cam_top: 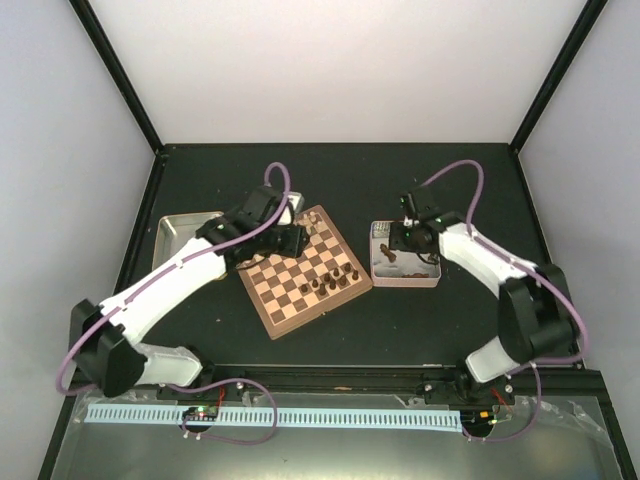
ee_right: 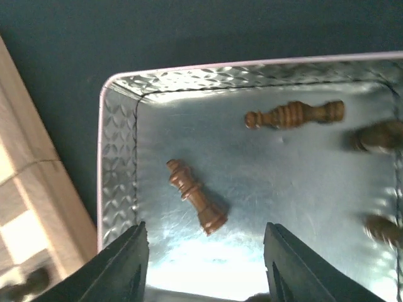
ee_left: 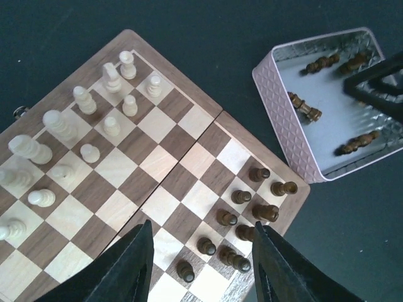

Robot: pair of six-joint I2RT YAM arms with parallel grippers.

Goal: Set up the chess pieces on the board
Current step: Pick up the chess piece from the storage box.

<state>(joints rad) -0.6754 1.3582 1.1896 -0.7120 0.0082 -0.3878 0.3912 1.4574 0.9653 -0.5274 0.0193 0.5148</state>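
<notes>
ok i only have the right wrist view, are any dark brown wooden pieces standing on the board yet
observer: yes, a cluster of dark brown wooden chess pieces stands at the end of the chequered wooden board nearest the pinkish-sided silver tin
operator: and the cream ones
observer: pale cream wooden pieces stand at the opposite end
operator: where's the left tool
observer: the left tool hovers open over the board, holding nothing
</notes>
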